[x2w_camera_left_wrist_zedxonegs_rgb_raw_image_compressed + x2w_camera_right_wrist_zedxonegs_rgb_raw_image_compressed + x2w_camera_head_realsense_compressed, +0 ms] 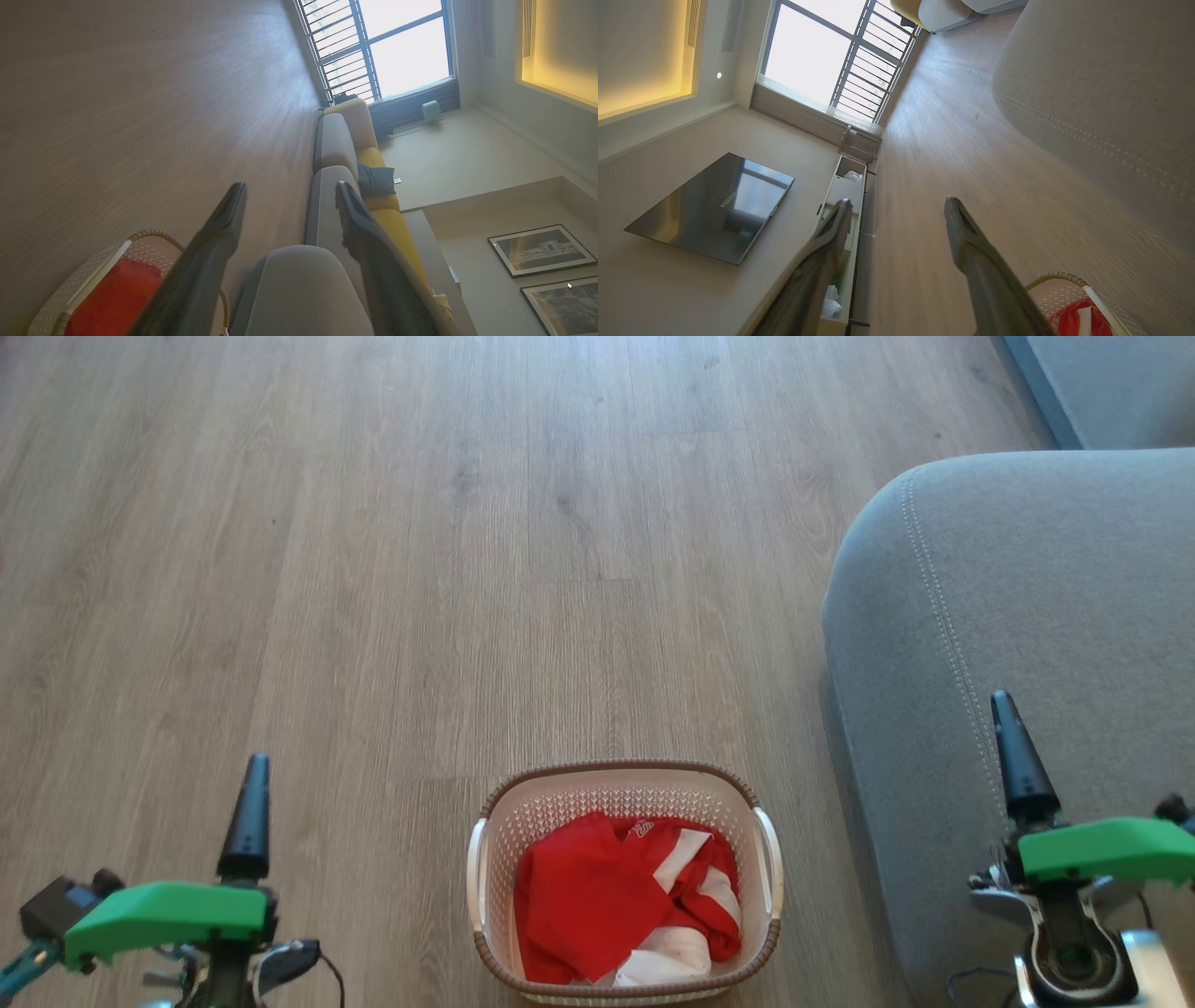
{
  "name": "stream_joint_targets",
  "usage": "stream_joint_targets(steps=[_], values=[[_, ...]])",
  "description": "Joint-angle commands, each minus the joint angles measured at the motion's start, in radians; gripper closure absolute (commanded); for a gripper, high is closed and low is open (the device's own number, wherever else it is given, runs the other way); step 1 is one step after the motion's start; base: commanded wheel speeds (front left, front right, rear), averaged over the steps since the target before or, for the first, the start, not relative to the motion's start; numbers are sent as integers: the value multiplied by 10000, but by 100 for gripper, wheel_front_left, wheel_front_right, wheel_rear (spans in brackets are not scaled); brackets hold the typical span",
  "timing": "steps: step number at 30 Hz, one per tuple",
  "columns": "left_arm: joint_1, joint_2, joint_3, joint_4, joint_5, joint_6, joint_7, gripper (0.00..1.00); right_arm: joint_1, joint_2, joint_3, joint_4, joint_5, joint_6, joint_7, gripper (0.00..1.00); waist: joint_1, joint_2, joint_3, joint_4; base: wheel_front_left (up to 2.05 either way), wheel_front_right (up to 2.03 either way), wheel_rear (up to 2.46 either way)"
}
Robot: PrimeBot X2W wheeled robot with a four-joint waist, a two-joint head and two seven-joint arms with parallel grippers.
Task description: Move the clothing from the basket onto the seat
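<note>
Both wide, empty: left tool (289, 186) and right tool (899, 201) flank basket (616, 770) on floor (467, 569). Inside basket, clothing (597, 896) — red heap; seat (1027, 597) close on your right. Risk: shallow pinch lets garment slip onto floor; finger catching perforated wall lifts basket too.

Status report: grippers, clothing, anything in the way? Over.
Left gripper open, empty. Right gripper open, empty. Clothing in the basket, none on the seat. Nothing over the basket.
</note>
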Motion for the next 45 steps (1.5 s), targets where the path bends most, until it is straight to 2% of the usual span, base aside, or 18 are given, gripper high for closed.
stream_joint_targets(steps=[1, 8, 13, 17, 21, 27, 31, 36, 45], values=[[-526, 87, 76, -486, 288, 72, -81, 0, -600, -90, 99, -462, -315, 28, -114, 0, -1, 0, 2, -5, 0, 0, 0], [-573, 95, -273, -910, 2014, 1111, -285, 0, -918, -96, 359, -763, -1566, 33, -320, 0, -1, 0, 31, 4, 0, 0, 0], [-668, 178, -729, -1090, 3270, 1620, -432, 0, -1066, -99, 612, -1088, -2571, 36, -467, 0, -1, 0, 60, 61, 0, 0, 0], [-734, 471, -1253, -1159, 4109, 2216, -549, 0, -1102, -102, 808, -1364, -3340, 39, -585, 0, -1, 0, 66, 110, 0, 0, 0], [-808, 832, -1826, -1154, 4821, 3021, -666, 0, -1166, -122, 1019, -1669, -4130, 42, -704, 0, -1, 0, 63, 160, 0, 0, 0], [-1005, 1357, -2826, -1222, 5573, 4199, -842, 0, -1181, -157, 1297, -1975, -5198, 46, -881, 0, -1, 0, 50, 226, 0, 0, 0], [-1172, 1732, -3508, -1173, 6062, 4832, -959, 0, -1141, -185, 1485, -2076, -5758, 49, -999, 0, -1, 0, 47, 250, 0, 0, 0], [-1317, 2009, -4168, -836, 6189, 5011, -1105, 0, -1052, -214, 1677, -1880, -6303, 52, -1146, 0, -1, 0, 20, 253, 0, 0, 0], [-1684, 2137, -4687, -911, 6844, 5199, -1338, 0, -967, -146, 1594, -1733, -7062, 57, -1381, 0, -1, 0, -7, 243, 0, 0, 0]])
